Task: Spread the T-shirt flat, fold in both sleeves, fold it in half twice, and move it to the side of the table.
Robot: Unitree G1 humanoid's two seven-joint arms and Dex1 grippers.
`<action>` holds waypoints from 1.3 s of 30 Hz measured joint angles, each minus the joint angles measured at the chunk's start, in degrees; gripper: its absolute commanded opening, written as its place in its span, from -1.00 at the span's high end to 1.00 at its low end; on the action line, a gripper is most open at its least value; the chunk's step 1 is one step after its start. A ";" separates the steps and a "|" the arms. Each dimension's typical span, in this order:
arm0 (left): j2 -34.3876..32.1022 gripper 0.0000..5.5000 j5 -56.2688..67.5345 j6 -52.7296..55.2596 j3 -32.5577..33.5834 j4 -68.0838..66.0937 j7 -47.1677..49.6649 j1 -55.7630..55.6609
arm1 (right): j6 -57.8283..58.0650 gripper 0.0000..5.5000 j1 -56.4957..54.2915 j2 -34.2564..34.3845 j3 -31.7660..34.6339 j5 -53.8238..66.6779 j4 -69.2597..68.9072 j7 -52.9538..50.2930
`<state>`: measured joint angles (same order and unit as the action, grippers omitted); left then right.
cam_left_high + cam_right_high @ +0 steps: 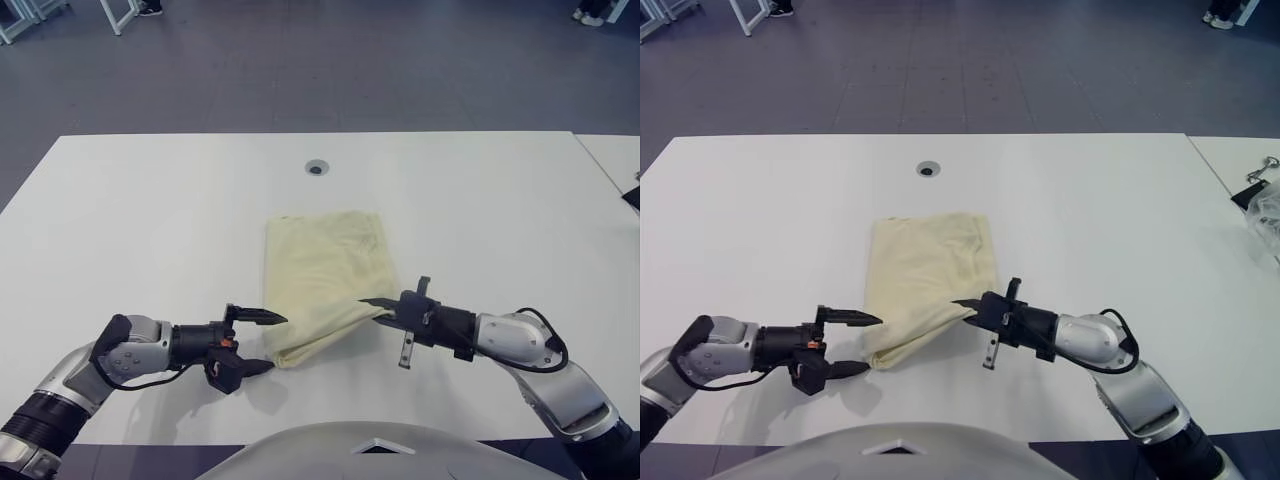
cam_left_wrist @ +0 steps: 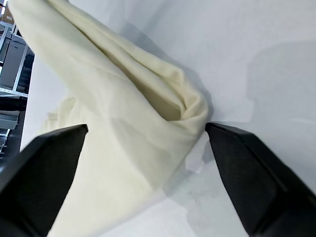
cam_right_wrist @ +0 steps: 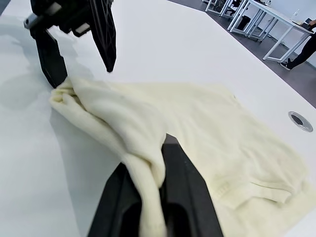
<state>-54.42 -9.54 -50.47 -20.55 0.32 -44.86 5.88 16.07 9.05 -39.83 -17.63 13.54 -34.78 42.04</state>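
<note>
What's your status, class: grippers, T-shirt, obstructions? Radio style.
Left gripper open, jaws straddling near corner of T-shirt. Right gripper shut on near edge, cloth bunched. T-shirt folded narrow, mid-table. Cable port beyond it, apart.

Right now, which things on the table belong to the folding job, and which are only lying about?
For the job:
T-shirt, on the table
right gripper, shut on its near edge
left gripper, open at its near corner

Lying about:
cable hole in the table
clutter on the next table
</note>
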 measured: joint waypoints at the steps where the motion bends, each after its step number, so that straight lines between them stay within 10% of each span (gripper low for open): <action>1: 0.05 -0.30 -0.02 0.40 -0.23 0.22 -0.20 0.01 | 1.21 1.00 0.00 0.35 0.02 0.51 -0.62 -0.14; 24: 1.15 0.98 -0.55 7.34 0.61 3.19 -1.09 3.07 | 7.59 1.00 3.41 -0.36 4.05 2.11 -1.14 -0.01; 39: -10.82 0.99 24.48 11.90 0.52 9.59 -22.61 2.40 | -0.12 1.00 14.51 -17.70 7.06 2.47 -6.20 17.21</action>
<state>-65.24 14.94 -38.57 -20.03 9.92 -67.47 8.28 15.95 23.56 -57.53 -10.57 16.01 -40.98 59.25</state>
